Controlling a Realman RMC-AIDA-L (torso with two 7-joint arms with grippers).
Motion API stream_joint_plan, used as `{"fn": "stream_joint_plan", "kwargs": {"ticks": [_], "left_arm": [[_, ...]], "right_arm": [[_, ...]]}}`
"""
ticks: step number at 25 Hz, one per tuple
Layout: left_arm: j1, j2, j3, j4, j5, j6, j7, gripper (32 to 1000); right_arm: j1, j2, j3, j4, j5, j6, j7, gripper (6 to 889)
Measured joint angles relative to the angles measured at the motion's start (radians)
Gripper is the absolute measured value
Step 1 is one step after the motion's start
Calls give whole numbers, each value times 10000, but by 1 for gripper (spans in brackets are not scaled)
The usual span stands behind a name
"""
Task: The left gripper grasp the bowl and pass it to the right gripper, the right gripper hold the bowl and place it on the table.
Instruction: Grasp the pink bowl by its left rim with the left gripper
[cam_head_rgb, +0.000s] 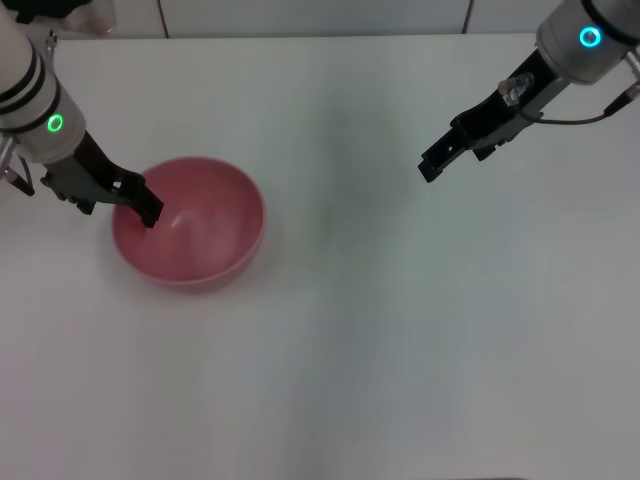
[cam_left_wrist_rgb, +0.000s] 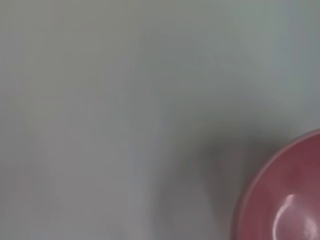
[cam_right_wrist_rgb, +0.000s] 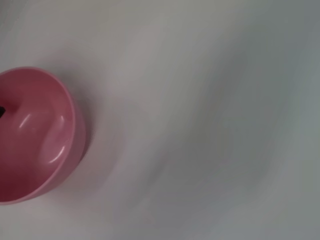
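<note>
On the table's (cam_head_rgb: 400, 350) left side, the bowl (cam_head_rgb: 190, 237) is sitting upright, mouth up, base flat on the white surface. Left gripper (cam_head_rgb: 140, 205) is reaching in at the bowl's near-left rim, claw angled down so one finger is dipping inside the wall; the other looks to be outside, so it is straddling the rim. Makes sense: bowl is much wider than the claw, so a rim pinch is the only workable hold. Whether the fingers are actually squeezing the wall or only bracketing it, I cannot tell from the head view. Left wrist view is only catching a slice of the bowl (cam_left_wrist_rgb: 285, 195) at the picture's edge and no fingers, so no help there.

Bowl is not looking lifted, its shadow is sitting tight under it. Judging this as the grasp step, handover not started.

Right gripper (cam_head_rgb: 440, 160) is hovering well apart over the table's right side, carrying nothing, pointed toward the middle, probably staged there to receive the pass. How wide its fingers are set, cannot tell. Right wrist view is seeing the bowl (cam_right_wrist_rgb: 37, 135) from afar, with a dark tip just showing inside its far wall.

Risk: a one-sided rim pinch could let a smooth plastic bowl tilt on lift.
</note>
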Motion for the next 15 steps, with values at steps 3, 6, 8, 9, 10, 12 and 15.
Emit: {"fn": "stream_joint_plan", "kwargs": {"ticks": [3, 6, 8, 9, 10, 12, 15], "left_arm": [[0, -9, -1, -192, -17, 167, 44, 861], [-11, -21, -2, -396, -46, 339, 90, 861], [-14, -26, -2, -495, -95, 405, 103, 860], [-14, -30, 0, -508, -121, 419, 111, 860], [-15, -34, 5, -516, -141, 438, 120, 860], [-16, -41, 10, -518, -157, 486, 132, 860], [-14, -41, 17, -539, -250, 511, 137, 860]], "right_arm": [[-3, 0, 1, -2, 7, -24, -21, 874], [-6, 0, 0, -3, 18, -83, -36, 874], [-12, 2, 0, -3, 20, -103, -59, 874], [-16, 3, 0, -3, 21, -104, -68, 874], [-20, 3, 0, -3, 21, -105, -75, 874], [-21, 3, 0, -3, 22, -105, -83, 873], [-22, 1, 8, -3, 22, -106, -114, 873]]}}
